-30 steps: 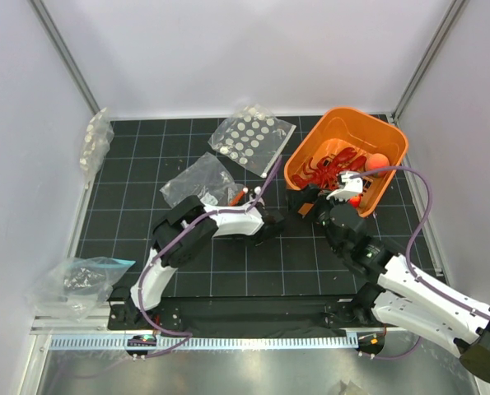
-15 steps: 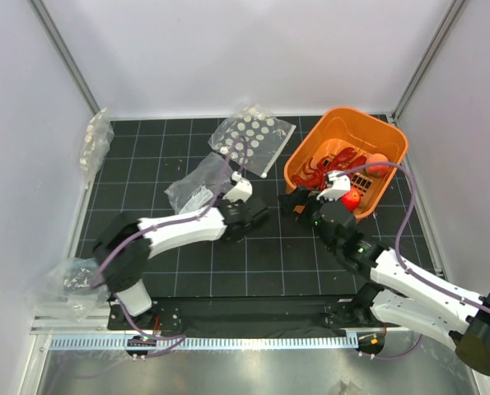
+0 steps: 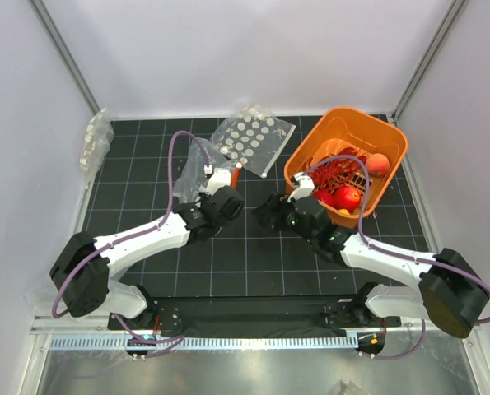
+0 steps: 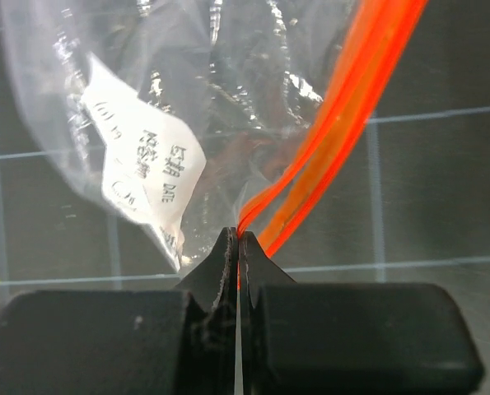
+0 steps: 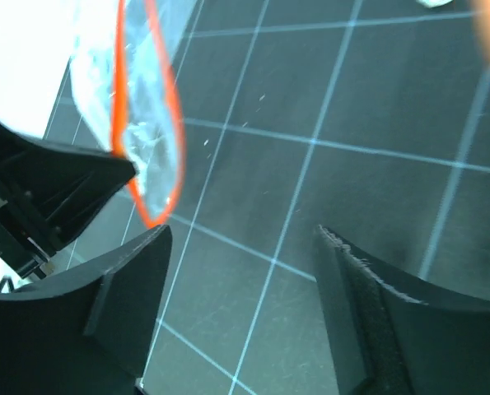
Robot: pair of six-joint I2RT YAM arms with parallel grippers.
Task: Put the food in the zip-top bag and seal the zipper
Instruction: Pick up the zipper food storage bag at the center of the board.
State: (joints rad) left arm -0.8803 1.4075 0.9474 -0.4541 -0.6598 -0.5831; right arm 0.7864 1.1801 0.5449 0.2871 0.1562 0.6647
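My left gripper [image 3: 227, 188] is shut on the orange-red zipper [image 4: 343, 123] of the clear zip-top bag [image 4: 228, 99], pinching one end of the strip [image 3: 236, 176]. The bag carries a white label [image 4: 146, 173]. In the right wrist view the bag's mouth [image 5: 150, 140] stands open as an orange-rimmed loop. My right gripper [image 5: 240, 247] is open and empty just beside that mouth, over the mat [image 3: 263, 210]. The red lobster toy [image 3: 335, 169] and red-orange fruit balls [image 3: 347, 197] lie in the orange basket.
The orange slotted basket [image 3: 393, 140] stands at the back right. A clear bag with rows of white discs [image 3: 253, 136] lies at the back middle. Another clear bag [image 3: 95, 141] lies at the far left edge. White walls close in the back, left and right.
My left gripper has moved up and now holds the bag's zipper end lifted. My right gripper has moved left, away from the basket, to the bag's mouth.
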